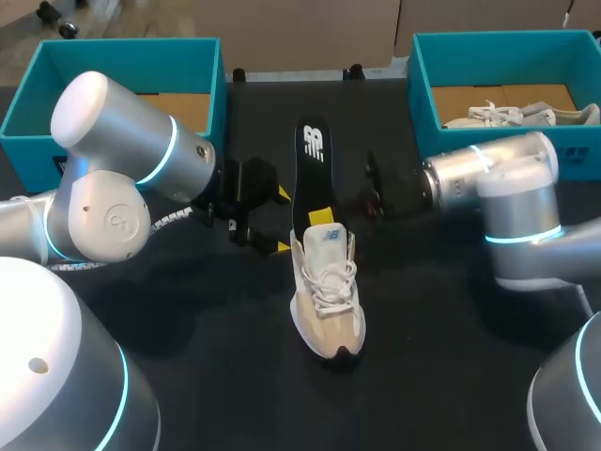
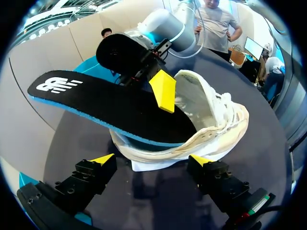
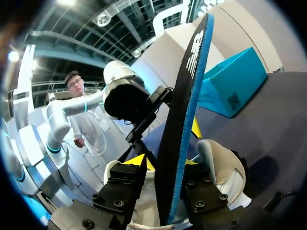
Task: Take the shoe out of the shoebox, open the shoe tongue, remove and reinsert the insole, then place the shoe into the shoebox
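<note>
Shoe (image 1: 327, 301) is sitting mid-table (image 1: 441, 319), toe pointing at the near edge, heel toward the far edge. Insole (image 1: 313, 169) is standing steeply out of the heel opening: front end is sitting inside the shoe, the rest is sticking up toward the far edge.

Right gripper (image 3: 165, 164) is sitting part open with its fingers on either side of the insole's flat faces, not clamping it, just above the shoe's collar. Left gripper (image 1: 282, 222) is hanging wide open just beside the heel on the left-edge side, gripping nothing.

Can't tell whether the insole is coming out or going in. My read for either case:
- The shoe looks light and nothing is pinning it, so the left gripper should be bracing the heel before the right one travels.
- The right gripper should be moving along the insole's own line, not sideways, or the shoe is likely tipping.
- If going in, it should be flattening the angle so the front end slides along the footbed instead of folding under the tongue.

Blue shoeboxes are sitting at the far-left (image 1: 113, 47) and far-right (image 1: 488, 42) corners, well apart from the shoe.
</note>
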Controlling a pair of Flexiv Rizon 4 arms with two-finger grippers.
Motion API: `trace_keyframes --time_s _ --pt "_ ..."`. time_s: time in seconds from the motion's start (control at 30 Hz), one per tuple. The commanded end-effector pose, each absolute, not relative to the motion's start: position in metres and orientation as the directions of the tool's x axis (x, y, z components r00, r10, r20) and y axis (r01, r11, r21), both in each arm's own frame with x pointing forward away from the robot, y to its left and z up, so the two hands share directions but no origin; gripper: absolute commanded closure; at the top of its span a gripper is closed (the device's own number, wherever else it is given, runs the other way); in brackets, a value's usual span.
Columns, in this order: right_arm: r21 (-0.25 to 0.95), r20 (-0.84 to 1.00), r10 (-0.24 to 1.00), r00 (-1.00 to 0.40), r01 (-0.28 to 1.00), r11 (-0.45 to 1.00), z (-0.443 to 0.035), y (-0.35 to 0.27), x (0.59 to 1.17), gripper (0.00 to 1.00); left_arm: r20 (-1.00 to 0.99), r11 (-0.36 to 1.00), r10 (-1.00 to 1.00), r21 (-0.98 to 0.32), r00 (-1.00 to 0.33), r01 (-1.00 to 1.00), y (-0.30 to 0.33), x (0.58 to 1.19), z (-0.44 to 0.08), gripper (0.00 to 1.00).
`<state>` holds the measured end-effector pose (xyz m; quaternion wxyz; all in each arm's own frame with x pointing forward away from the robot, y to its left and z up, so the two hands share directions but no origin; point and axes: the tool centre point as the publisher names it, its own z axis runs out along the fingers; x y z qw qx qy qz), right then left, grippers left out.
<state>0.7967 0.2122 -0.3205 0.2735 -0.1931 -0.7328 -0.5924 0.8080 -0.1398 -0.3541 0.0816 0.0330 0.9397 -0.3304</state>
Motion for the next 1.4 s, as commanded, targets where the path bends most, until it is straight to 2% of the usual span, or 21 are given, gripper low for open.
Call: trace_keyframes --time_s 0.03,0.33,0.4,0.43,0.47,0.5,1.4 --pt "0.735 0.646 -0.045 -0.762 0.604 0.309 -0.314 0.211 0.806 0.64 -0.177 0.780 0.007 -0.615 -0.984 0.116 -0.141 0.808 -0.356 0.00" --pt "0.653 0.697 -0.019 -0.717 0.623 0.431 -0.315 0.210 0.806 0.68 -0.177 0.780 0.007 -0.615 -0.984 0.116 -0.141 0.808 -0.356 0.00" --pt "0.641 0.704 -0.010 -0.710 0.630 0.439 -0.317 0.209 0.804 0.75 -0.177 0.780 0.007 -0.615 -0.984 0.116 -0.141 0.808 -0.356 0.00" --pt "0.636 0.707 -0.008 -0.707 0.632 0.442 -0.318 0.208 0.803 0.82 -0.177 0.780 0.007 -0.615 -0.984 0.116 -0.141 0.808 -0.356 0.00" --pt "0.631 0.711 -0.003 -0.704 0.635 0.446 -0.319 0.208 0.803 0.97 -0.177 0.780 0.007 -0.615 -0.984 0.116 -0.141 0.808 -0.356 0.00" --pt "0.628 0.712 -0.001 -0.702 0.637 0.448 -0.320 0.208 0.802 1.00 -0.177 0.780 0.007 -0.615 -0.984 0.116 -0.141 0.808 -0.356 0.00" --pt "0.554 0.763 0.078 -0.642 0.711 0.433 -0.346 0.209 0.761 1.00 -0.177 0.780 0.007 -0.615 -0.984 0.116 -0.141 0.808 -0.356 0.00"
